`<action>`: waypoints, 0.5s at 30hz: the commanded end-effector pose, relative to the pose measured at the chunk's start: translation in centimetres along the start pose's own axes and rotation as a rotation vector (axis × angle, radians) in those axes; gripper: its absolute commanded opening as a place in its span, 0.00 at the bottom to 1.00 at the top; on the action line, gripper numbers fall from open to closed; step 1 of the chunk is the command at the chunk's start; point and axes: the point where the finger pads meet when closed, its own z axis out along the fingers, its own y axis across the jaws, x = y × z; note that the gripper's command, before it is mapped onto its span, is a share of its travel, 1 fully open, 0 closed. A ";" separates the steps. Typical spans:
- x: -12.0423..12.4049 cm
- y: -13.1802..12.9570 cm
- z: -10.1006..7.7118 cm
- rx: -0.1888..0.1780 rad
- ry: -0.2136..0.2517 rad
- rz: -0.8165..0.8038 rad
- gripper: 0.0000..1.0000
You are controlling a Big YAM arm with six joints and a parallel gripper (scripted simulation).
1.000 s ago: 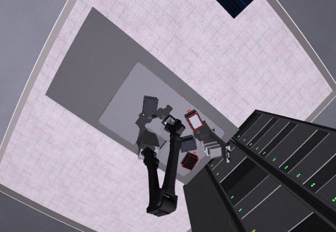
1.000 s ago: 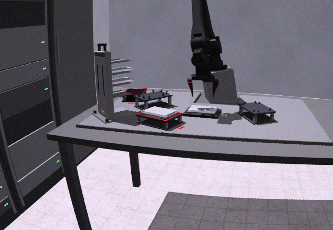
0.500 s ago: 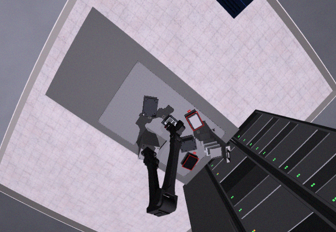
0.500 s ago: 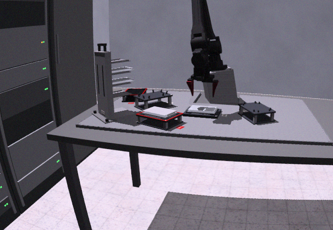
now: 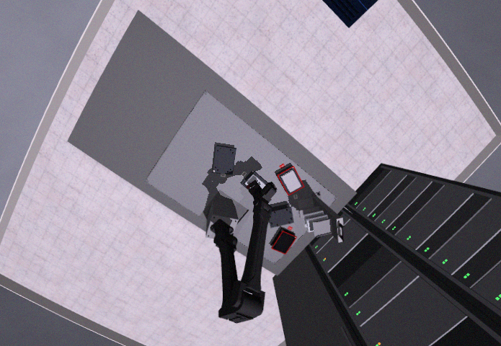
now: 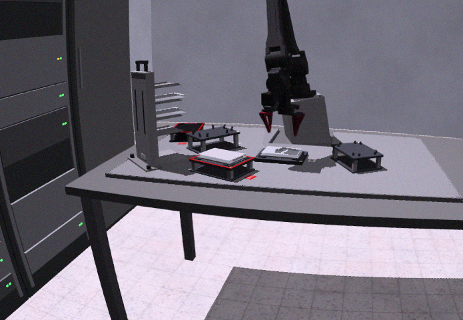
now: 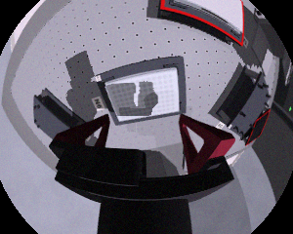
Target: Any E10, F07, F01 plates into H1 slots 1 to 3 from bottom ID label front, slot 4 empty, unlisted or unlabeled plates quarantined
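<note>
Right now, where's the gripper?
In the exterior view the gripper hangs open above the plate on the low nest mid-table, right of the red-edged nest holding a white plate.

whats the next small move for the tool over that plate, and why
Probably a straight descent. The tool hangs open above the plate on the low nest, with its red fingers spread to either side of the plate in the wrist view and nothing between them. There is a clear gap below the tips, so lowering until the fingers flank the plate's edges seems right before closing.
</note>
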 end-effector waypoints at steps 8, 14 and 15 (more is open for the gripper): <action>-2.4 0.3 -0.9 -0.012 -0.042 0.248 1.00; -2.4 0.2 -0.9 -0.013 -0.041 0.328 1.00; -2.4 0.3 -0.9 -0.014 -0.041 0.355 1.00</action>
